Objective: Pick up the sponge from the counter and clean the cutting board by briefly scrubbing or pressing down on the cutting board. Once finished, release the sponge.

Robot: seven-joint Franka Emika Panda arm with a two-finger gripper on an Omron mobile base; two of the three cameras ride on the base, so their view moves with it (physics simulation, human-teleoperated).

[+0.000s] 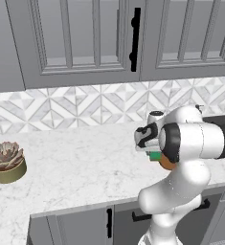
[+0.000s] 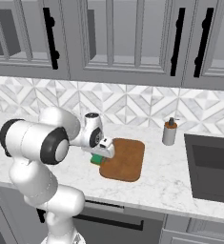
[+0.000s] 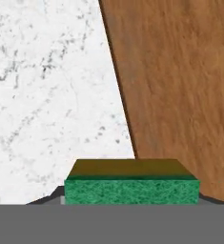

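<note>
The green sponge (image 3: 131, 190) with its yellow layer sits right at the hand, held between the fingers of my gripper (image 2: 101, 155), which is shut on it. Sponge (image 2: 96, 160) and gripper hang at the left edge of the brown wooden cutting board (image 2: 127, 159), partly over the white marble counter (image 2: 166, 183). In the hand view the board (image 3: 180, 86) covers the right half and the counter (image 3: 46, 95) the left. From the left base view the gripper (image 1: 153, 152), a bit of sponge (image 1: 155, 156) and a sliver of board (image 1: 167, 164) peek out from behind my arm.
A soap dispenser (image 2: 169, 132) stands behind the board to its right. A dark sink lies at the far right. A potted succulent (image 1: 7, 162) sits at the counter's left end. Grey wall cabinets (image 2: 123, 38) hang above the tiled backsplash.
</note>
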